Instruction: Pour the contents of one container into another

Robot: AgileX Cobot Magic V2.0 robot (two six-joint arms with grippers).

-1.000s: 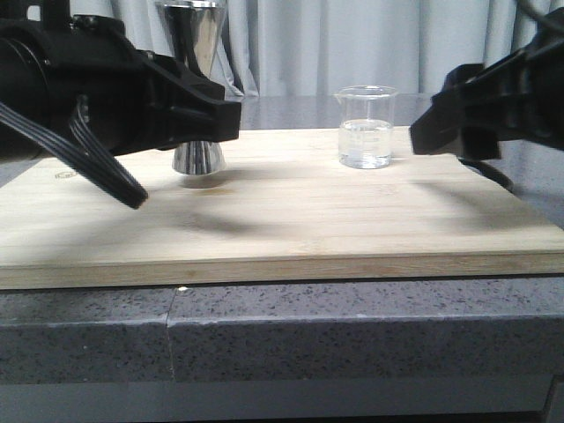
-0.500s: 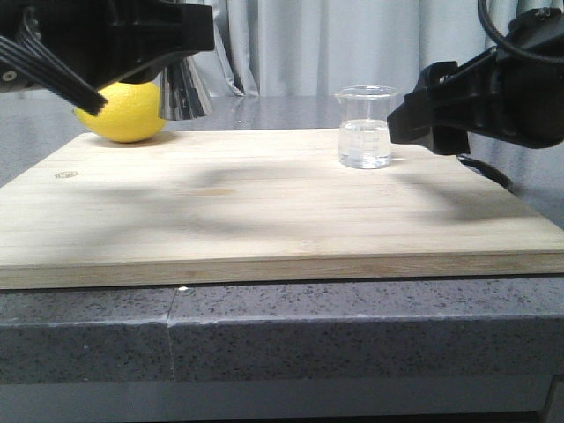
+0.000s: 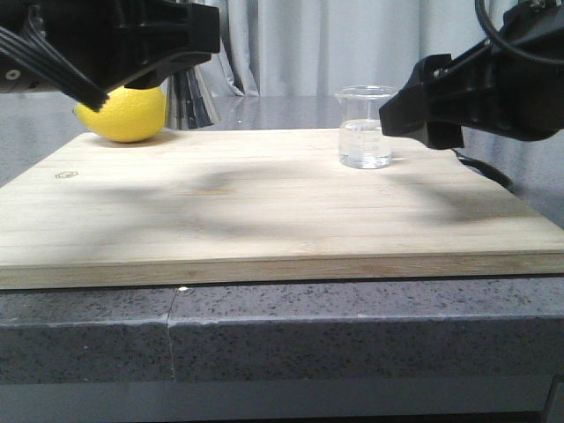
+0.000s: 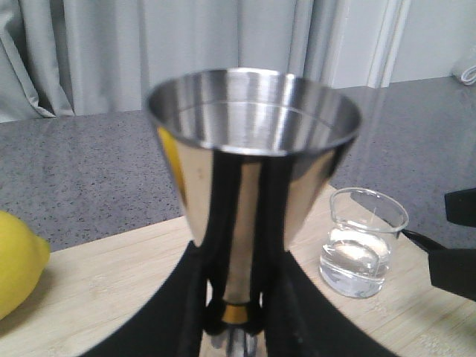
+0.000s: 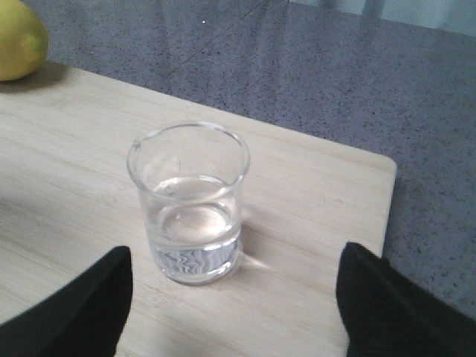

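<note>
The front camera sits low, facing twelve o'clock across the board point(image 3: 264, 203). Both wrist cameras look down closer, sharing the beaker point(image 3: 365, 128) and lemon point(image 3: 123, 113).

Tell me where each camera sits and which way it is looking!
Front view: sits low in front of the board, facing forward; both arms show, with the left gripper and right gripper.
Left wrist view: rides the left arm, looking past its fingers at the held jigger.
Right wrist view: rides the right arm, looking down between its spread fingers at the beaker.
All three share the beaker and the lemon.
</note>
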